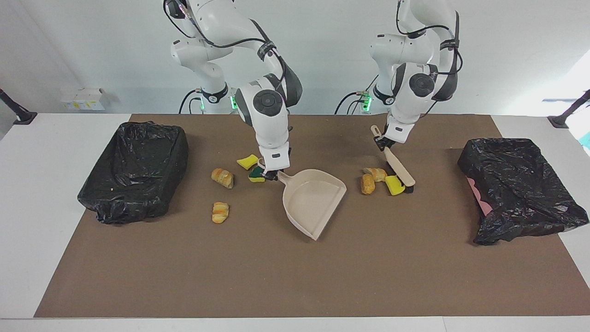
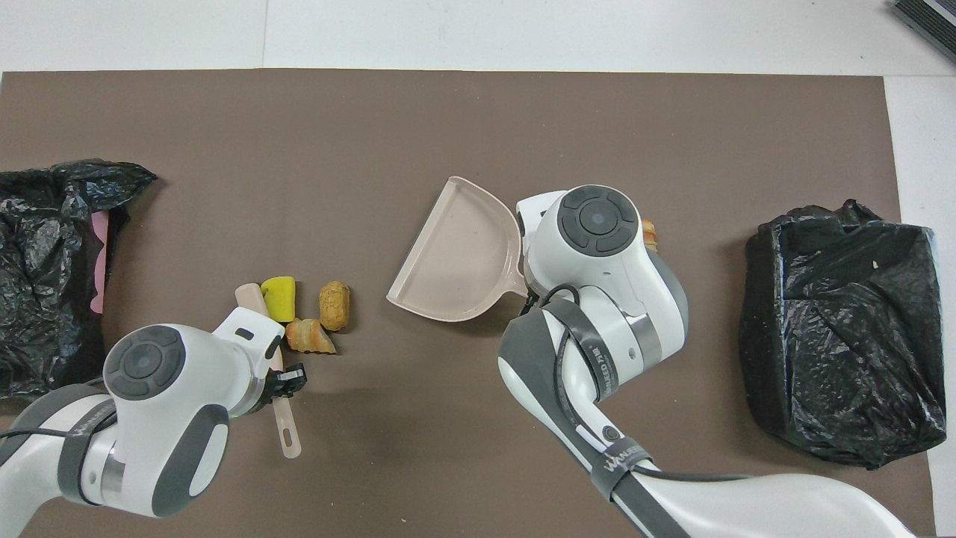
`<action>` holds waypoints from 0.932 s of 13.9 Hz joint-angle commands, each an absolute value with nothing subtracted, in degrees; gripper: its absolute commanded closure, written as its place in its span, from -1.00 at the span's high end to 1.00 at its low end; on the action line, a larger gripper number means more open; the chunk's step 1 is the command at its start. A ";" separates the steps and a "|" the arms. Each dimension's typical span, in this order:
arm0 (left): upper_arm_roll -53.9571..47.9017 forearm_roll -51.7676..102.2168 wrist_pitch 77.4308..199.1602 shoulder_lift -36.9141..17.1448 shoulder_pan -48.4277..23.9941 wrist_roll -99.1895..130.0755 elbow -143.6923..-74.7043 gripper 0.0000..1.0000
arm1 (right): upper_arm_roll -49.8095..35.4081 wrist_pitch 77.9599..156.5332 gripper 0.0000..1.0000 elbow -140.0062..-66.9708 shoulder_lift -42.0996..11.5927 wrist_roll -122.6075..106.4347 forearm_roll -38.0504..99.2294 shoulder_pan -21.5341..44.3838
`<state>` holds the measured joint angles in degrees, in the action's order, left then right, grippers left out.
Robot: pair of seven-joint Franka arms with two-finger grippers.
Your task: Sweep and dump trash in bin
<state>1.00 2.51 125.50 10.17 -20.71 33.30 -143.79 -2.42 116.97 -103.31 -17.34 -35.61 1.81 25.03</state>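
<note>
On the brown mat (image 1: 295, 276) covering my worktop (image 1: 41, 193), at my right arm's end, sits a bin lined with a black bag (image 1: 133, 170). Beside it lie two croissant pieces (image 1: 222, 177) (image 1: 220, 212), then a yellow sponge piece (image 1: 248, 161) and a green-faced sponge piece (image 1: 257, 174). My right fingers (image 1: 273, 174) are pinching the handle of the beige dustpan (image 1: 313, 200), whose mouth faces my left arm's end. Next come two more bread chunks (image 1: 368, 183) (image 1: 378, 174) and a yellow sponge scrap (image 1: 394, 185), touching the bristles of the hand brush (image 1: 399, 168). My left fingers (image 1: 381, 144) are clamped on the brush handle. At my left arm's end rests a second black-bagged bin (image 1: 516, 184).
</note>
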 commanded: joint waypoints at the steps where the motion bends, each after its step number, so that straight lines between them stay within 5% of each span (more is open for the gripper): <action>1: 1.50 2.72 126.47 5.72 -23.11 34.10 -140.98 -1.00 | -2.90 115.32 -1.00 -103.45 -16.79 -41.13 0.53 24.34; 13: 1.32 10.36 128.23 1.94 -29.88 32.70 -136.41 -1.00 | -2.99 115.93 -1.00 -103.89 -17.31 -48.59 0.53 24.35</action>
